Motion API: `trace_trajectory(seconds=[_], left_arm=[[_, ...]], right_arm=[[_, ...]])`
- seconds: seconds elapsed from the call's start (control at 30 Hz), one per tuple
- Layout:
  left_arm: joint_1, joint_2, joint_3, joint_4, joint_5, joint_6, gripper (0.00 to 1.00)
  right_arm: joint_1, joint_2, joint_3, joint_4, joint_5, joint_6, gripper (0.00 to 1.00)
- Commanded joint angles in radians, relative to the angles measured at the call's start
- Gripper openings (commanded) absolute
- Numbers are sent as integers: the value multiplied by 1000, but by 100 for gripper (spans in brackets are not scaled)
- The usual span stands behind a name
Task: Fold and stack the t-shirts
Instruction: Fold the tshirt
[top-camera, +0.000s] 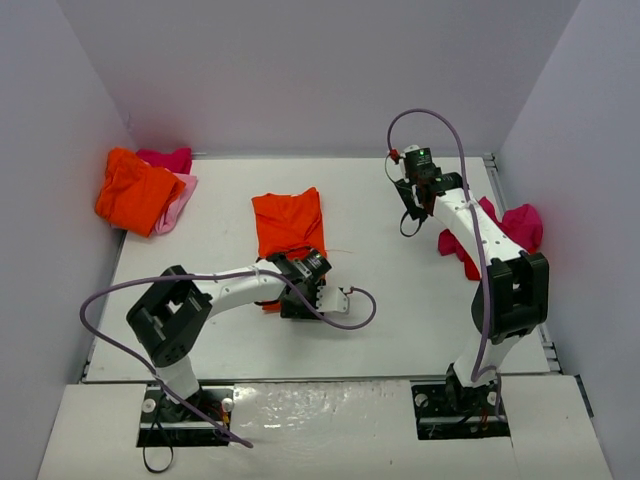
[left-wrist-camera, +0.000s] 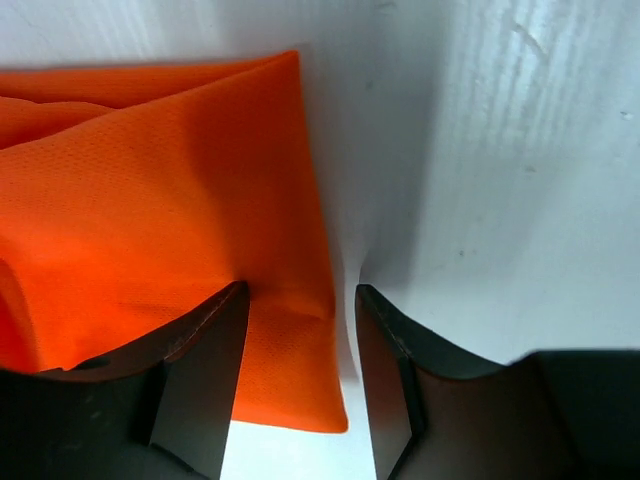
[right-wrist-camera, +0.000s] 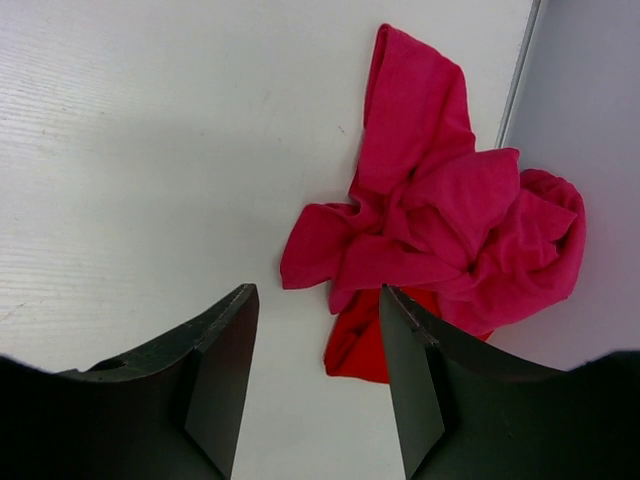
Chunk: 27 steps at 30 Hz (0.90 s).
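A folded bright orange t-shirt (top-camera: 286, 220) lies in the middle of the table. My left gripper (top-camera: 299, 296) hangs over its near edge. In the left wrist view the gripper (left-wrist-camera: 300, 380) is open, its jaws straddling a corner of the orange cloth (left-wrist-camera: 150, 200) without pinching it. A crumpled magenta-pink t-shirt (right-wrist-camera: 450, 220) lies at the right wall on top of a red one (right-wrist-camera: 362, 350). My right gripper (top-camera: 411, 203) hovers left of that heap, open (right-wrist-camera: 315, 390) and empty. Folded orange (top-camera: 133, 190), magenta (top-camera: 166, 158) and pale pink (top-camera: 181, 198) t-shirts are piled at the back left.
Grey walls close in the white table (top-camera: 390, 300) on the left, back and right. A metal rail (right-wrist-camera: 520, 70) runs along the right edge beside the magenta heap. A purple cable (top-camera: 345, 322) loops above the table near my left wrist.
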Motion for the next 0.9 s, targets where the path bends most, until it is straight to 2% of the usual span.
trace_trajectory(seconds=[0.0,0.07,0.13,0.2,0.33,0.43,0.6,0.7,0.87], left_arm=[[-9,21,25,66,-44,-15,41],[-9,44,25,75,-53,-21,30],[-9,67,37,61,-59,-24,8],[-9,82,43,48,-57,-26,0],[-15,54,63,-55,5,-5,0],[-20,2,121,-279,143,31,0],[-32,-74,316,-621,308,56,0],[-30,-126,362,-678,295,51,0],[-11,-124,432,-642,166,62,0]], right_arm=[[6,-58,0,33,-35,18,49],[6,-64,-5,33,-40,13,49],[6,-69,-12,35,-41,8,49],[6,-76,-21,38,-46,3,49],[6,-96,-37,45,-47,-7,49],[2,-113,-51,47,-72,-27,49],[-2,-169,-54,36,-275,-53,48],[-1,-174,-31,34,-356,-50,49],[0,-132,29,30,-354,-45,50]])
